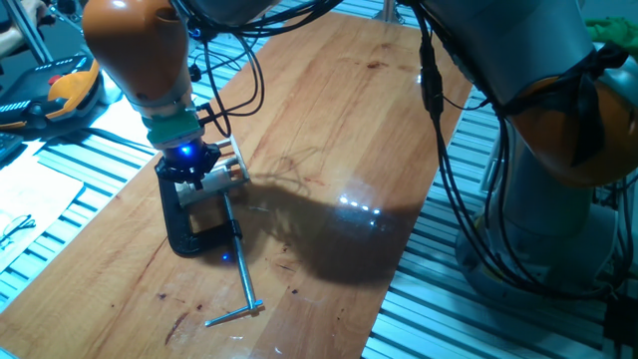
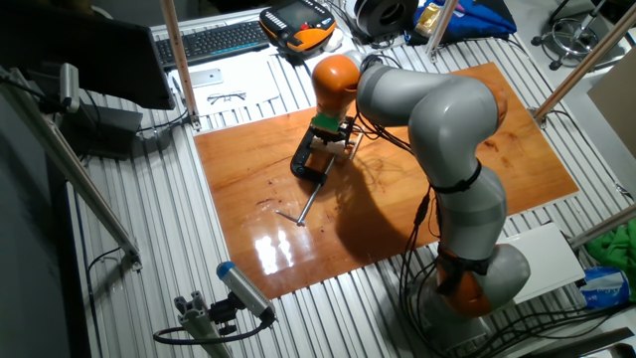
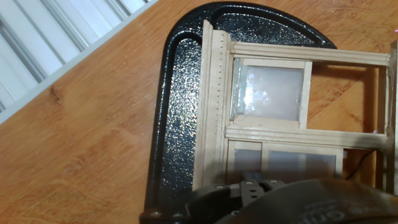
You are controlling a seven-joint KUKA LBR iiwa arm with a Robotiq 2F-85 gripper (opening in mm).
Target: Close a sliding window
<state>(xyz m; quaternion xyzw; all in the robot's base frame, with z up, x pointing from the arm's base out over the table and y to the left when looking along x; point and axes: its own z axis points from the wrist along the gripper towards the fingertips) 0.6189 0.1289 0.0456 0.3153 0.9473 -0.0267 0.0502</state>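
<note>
**Arm over clamped window, rear-left of board**

A wooden board (image 2: 397, 189) lay on a slatted aluminium bench (image 2: 229, 259), w/ a keyboard (image 2: 211, 42), a pair of glasses (image 2: 229, 96) and an orange-black pendant (image 2: 296, 24) behind it in the other fixed view. The grey-and-orange arm (image 2: 447, 159) bent across the board, its wrist pointing down at the far-left part.

The gripper (image 1: 191, 165) (blue light glowing on its body) sat directly over the sliding window (image 1: 221, 166), which stood on the board inside the black C-clamp (image 1: 189, 224). The clamp's long metal screw (image 1: 237, 269) ran out toward the near edge, ending in a cross handle.

Hand view looked straight at the sliding window (image 3: 292, 118): beige frame against the clamp's curved black body (image 3: 177, 112). Upper pane sat at the left end of its track, w/ bare board showing through the frame opening to its right. Lower pane spanned more of the width, partly hidden by the gripper body at bottom.

Jaw state: can't tell. Fingers weren't distinguishable in any view, nor whether they touched the window.
</note>
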